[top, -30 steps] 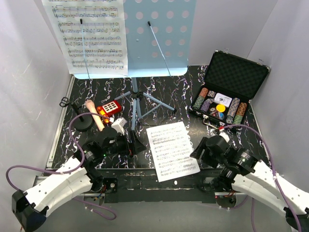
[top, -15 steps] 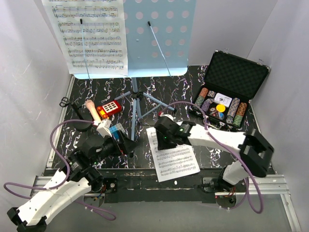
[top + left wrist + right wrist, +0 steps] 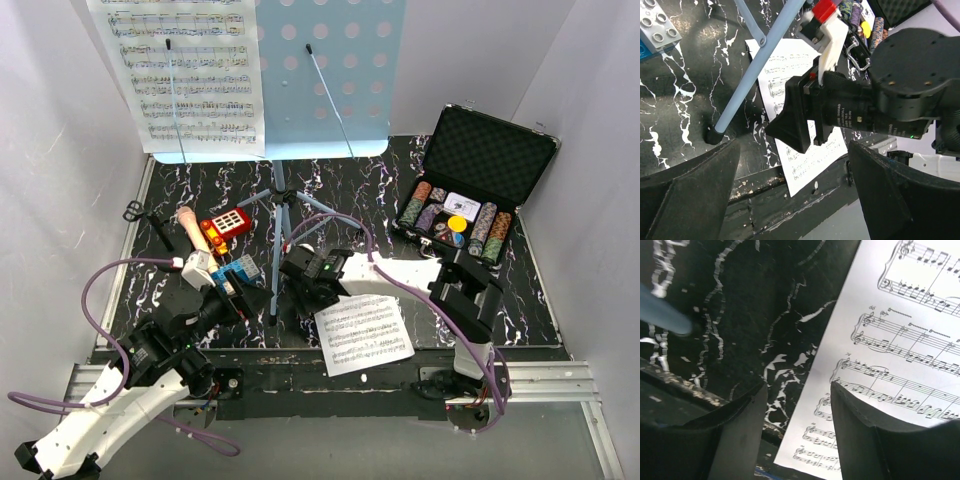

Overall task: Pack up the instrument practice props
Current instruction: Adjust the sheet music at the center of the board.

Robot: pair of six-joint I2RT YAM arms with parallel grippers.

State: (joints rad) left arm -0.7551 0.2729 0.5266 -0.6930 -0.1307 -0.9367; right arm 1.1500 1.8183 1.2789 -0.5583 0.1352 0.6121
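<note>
sheet-music page (image 3: 365, 335) lies flat on the table just in front of the music stand (image 3: 330, 100), its long axis running away from the stand's tripod feet. right gripper (image 3: 796, 390), the nearer one, hangs low at the page's stand-side corner, jaws spread astride its edge, pinching nothing.

My right claw (image 3: 796, 407) hangs low, jaws spread over the left edge of the loose page (image 3: 365, 335) and bare bench (image 3: 740, 315). The stand's blue leg (image 3: 748, 74) slants close beside it, and my left claw (image 3: 792, 187) sits just beyond that leg.
</note>
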